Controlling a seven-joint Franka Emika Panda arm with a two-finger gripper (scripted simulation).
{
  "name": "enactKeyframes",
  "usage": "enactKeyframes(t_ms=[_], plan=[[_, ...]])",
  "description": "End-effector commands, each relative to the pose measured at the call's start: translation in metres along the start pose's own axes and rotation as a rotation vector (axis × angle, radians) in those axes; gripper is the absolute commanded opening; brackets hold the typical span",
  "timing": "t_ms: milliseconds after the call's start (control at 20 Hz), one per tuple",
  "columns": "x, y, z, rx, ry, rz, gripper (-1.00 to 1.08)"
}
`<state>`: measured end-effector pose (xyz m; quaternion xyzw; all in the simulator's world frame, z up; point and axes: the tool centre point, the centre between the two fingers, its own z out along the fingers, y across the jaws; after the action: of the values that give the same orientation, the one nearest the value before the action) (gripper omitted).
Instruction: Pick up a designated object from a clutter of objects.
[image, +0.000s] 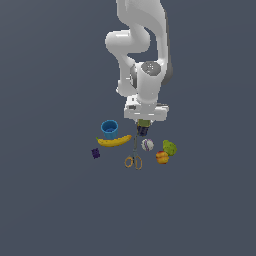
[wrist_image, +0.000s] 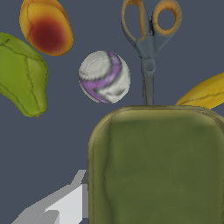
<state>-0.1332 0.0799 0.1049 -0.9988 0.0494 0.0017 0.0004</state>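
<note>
- The can, olive lid filling the wrist view, sits clamped between the jaws of the gripper, above the clutter.
- In the exterior view, the blue cup lies at its nine o'clock, the banana at eight, the scissors at six, the ball at five.
- The floor is plain, dark slate-grey, as is the backdrop.

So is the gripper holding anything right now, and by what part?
It looks so: the can sits between the fingers of the gripper, gripped by its sides with the olive-green lid up. Actual pad contact isn't clearly visible.
</note>
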Motion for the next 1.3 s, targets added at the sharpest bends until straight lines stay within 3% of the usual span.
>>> enactKeyframes(t_ms=[0,1250], plan=[[0.007,-0.005,-0.017,0.002,0.003,0.0,-1.0],[0.089,-0.062,-0.223,0.001,0.003,0.0,-1.0]])
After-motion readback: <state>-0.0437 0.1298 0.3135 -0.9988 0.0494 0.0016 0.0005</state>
